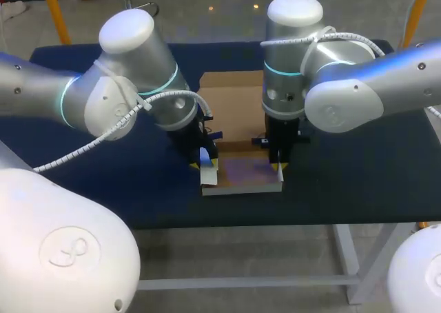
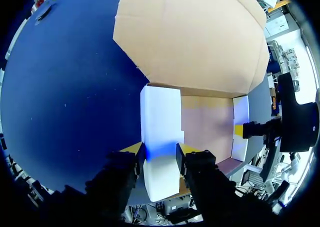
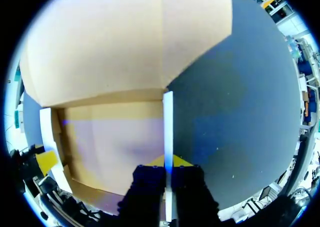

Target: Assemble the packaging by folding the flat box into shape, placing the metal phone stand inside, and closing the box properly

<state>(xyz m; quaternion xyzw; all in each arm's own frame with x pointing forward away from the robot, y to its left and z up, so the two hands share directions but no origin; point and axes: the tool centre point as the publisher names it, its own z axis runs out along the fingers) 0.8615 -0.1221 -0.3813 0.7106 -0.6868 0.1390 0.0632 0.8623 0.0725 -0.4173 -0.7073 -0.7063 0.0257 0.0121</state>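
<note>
Grips box center frame: left wall between fingers of part-open left gripper, right wall pinched in nearly closed right gripper.

A counter is standing here, wearing a dark blue cover that is lying flat across its top. A white frame of legs and a crossbar is holding it up below the near edge.
</note>
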